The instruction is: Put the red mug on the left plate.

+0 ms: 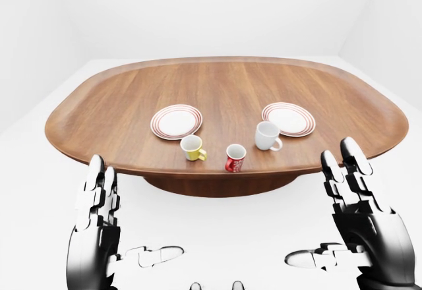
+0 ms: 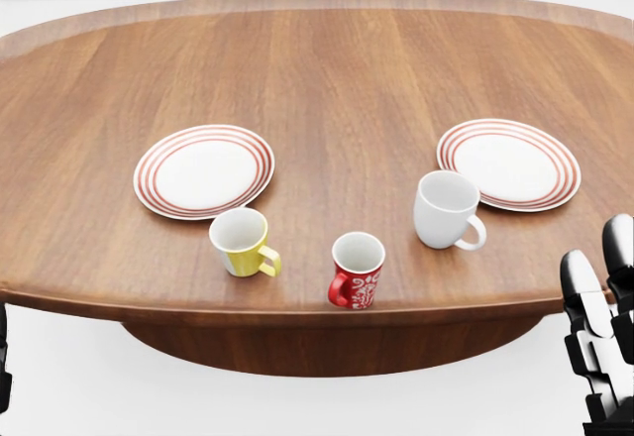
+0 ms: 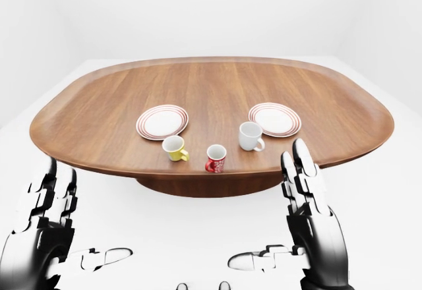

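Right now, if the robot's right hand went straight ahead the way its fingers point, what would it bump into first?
Probably the table's near edge. The right hand is open, fingers pointing up toward it, below the rim; depth is unclear.
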